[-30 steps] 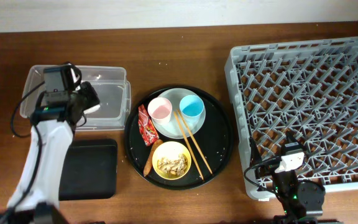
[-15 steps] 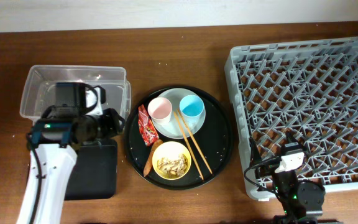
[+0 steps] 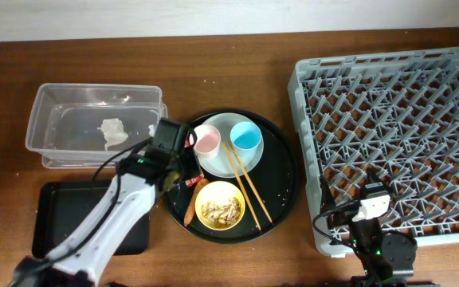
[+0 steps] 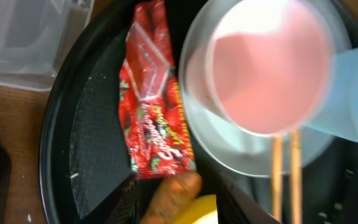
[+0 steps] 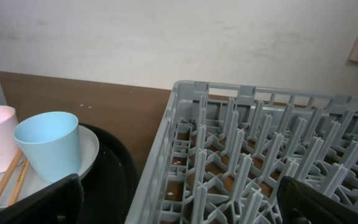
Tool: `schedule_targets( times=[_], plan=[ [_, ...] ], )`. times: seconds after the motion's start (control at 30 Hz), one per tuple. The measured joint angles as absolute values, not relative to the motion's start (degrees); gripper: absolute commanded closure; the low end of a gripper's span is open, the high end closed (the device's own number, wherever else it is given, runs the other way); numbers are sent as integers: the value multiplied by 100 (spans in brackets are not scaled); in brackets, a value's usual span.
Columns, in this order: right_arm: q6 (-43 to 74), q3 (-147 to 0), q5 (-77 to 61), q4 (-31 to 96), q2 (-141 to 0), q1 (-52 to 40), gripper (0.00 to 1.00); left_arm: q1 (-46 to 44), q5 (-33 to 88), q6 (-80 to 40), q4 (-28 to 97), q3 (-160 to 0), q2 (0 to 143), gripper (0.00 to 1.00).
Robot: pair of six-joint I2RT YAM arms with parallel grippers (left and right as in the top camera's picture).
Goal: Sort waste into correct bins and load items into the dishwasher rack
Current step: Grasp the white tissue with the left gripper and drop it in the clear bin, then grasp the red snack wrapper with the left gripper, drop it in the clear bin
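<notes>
The left claw (image 4: 174, 190) hangs open over the left side of the round black tray (image 3: 281, 171). Its jaws are spread to either side of the lower end of the small red wrapper (image 4: 151, 112) and grip nothing. The wrapper lies flat on the tray, just beside the pale plate (image 4: 235, 152). The orange carrot piece (image 4: 166, 200) is at its lower end.

The pink cup (image 4: 269, 68) and blue cup (image 5: 47, 144) stand side by side on the plate. The wooden chopsticks (image 3: 247, 182) slant from the plate past the yellow bowl (image 3: 241, 209), which holds beige food scraps (image 3: 220, 210).

A crumpled white tissue (image 3: 114, 132) lies in the clear tub (image 3: 54, 92). The shallow black tray (image 3: 62, 207) sits below the tub, partly under the left arm.

The right claw (image 5: 179, 211) is open and empty by the near left corner of the grey dishwasher rack (image 3: 389, 119) on the wooden surface (image 3: 237, 88).
</notes>
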State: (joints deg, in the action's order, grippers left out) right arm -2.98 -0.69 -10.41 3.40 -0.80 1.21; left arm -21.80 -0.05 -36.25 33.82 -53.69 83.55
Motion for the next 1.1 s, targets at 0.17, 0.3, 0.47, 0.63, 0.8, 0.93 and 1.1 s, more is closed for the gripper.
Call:
schedule_targets(
  times=[0.17,0.3,0.47,0.63,0.8,0.93,1.1],
  plan=[
    [-298,-69,-1041,340,-80,121,2,-2180,-51,-3645,2954,-5345,9129,54],
    [-301,-69,-1041,340,-80,121,2,-2180,-71,-3651,2836,-5345,9330,53],
    [-296,-69,-1041,340,-80,121,2,-2180,-95,-3651,2585,-5345,9776,53],
    [-296,-69,-1041,340,-80,121,2,-2180,-183,-3660,2536,-5345,9843,77],
    [-298,-69,-1041,340,-80,121,2,-2180,-196,-3649,2547,-5345,9850,96],
    [-296,-69,-1041,340,-80,121,2,-2180,-128,-3647,2545,-5345,9848,99],
    [-296,-69,-1041,340,-80,121,2,-2187,67,-3649,2681,-5345,9159,99]
  ],
)
